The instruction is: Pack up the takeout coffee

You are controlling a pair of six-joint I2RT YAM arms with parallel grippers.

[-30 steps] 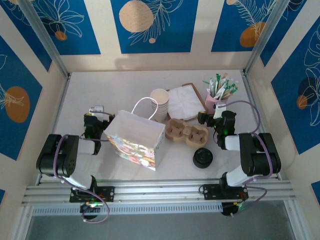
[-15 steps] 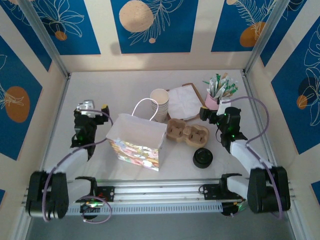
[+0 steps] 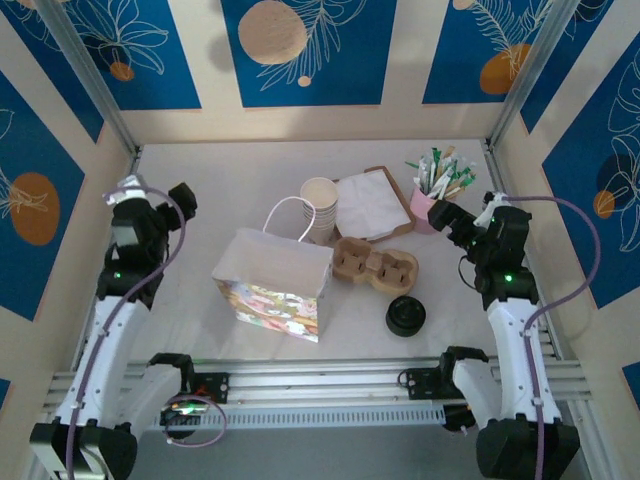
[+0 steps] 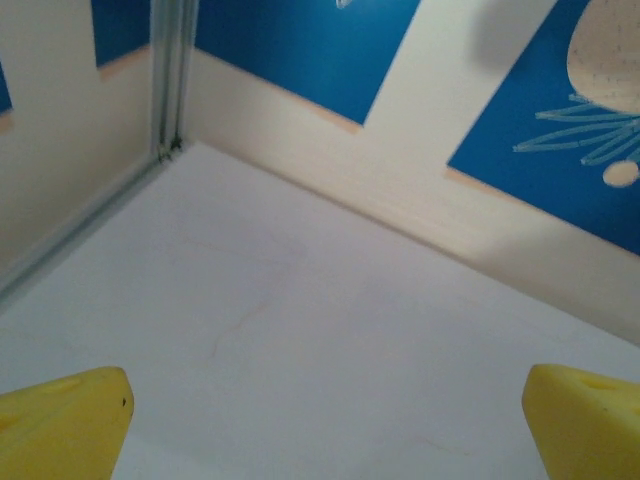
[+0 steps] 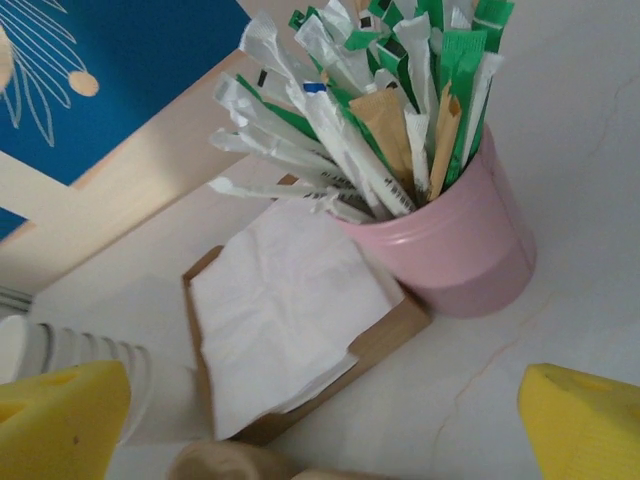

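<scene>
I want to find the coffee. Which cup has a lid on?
The small black-lidded cup near the carrier. The pink cup holds sticks; the cream stack stands open.

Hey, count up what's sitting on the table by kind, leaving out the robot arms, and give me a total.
Printed paper bag: 1
Cardboard carrier: 1
Takeout coffee: 1
Stack of paper cups: 1
Pink cup of straws: 1
Napkin tray: 1
Total: 6

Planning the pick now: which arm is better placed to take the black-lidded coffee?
Right. The coffee sits on the right side, close to that arm's base; the open right hand hovers by the pink cup. The left hand is beyond the bag, far off.
</scene>
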